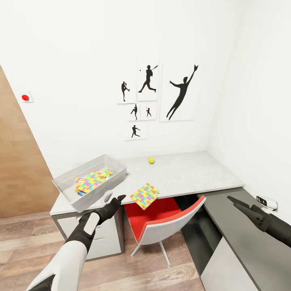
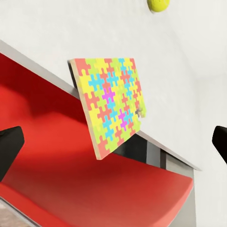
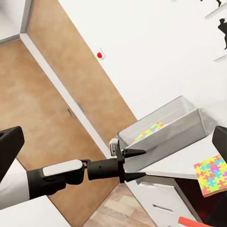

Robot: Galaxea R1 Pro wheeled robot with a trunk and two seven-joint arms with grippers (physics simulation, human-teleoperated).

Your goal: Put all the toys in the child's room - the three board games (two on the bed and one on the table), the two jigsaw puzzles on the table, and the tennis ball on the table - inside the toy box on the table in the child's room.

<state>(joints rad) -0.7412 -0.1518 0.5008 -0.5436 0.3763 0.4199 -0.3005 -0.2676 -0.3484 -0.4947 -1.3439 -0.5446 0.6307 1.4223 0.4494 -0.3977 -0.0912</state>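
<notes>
While my left gripper (image 1: 114, 199) hangs with its jaws spread wide and empty just short of the table (image 1: 190, 173) edge, one puzzle (image 1: 145, 195) lies half over that edge, its near corner jutting out above the red chair (image 1: 161, 222). The chair is tucked under the table right below the puzzle, so its seat and back sit between me and the overhang. The bin (image 1: 91, 182) stands on the table's left end, beside my left gripper, with a second puzzle (image 1: 89, 181) tilted inside among other coloured pieces I cannot make out. The ball (image 1: 151, 160) rests alone farther back, near the wall under the black baseball silhouettes (image 1: 182, 93). A red button (image 1: 25, 97) is on the wall by the wooden door (image 1: 20, 173).

My right gripper (image 1: 238, 204) hovers over the lower dark cabinet top (image 1: 250, 250), fingers parted, carrying nothing.

My left wrist view brings the puzzle (image 2: 111, 106) close, showing its cardboard thickness, and the ball (image 2: 159, 4). My right wrist view shows my left gripper (image 3: 135, 164) from the side, before the bin (image 3: 165, 130). I can read no lettering anywhere.
</notes>
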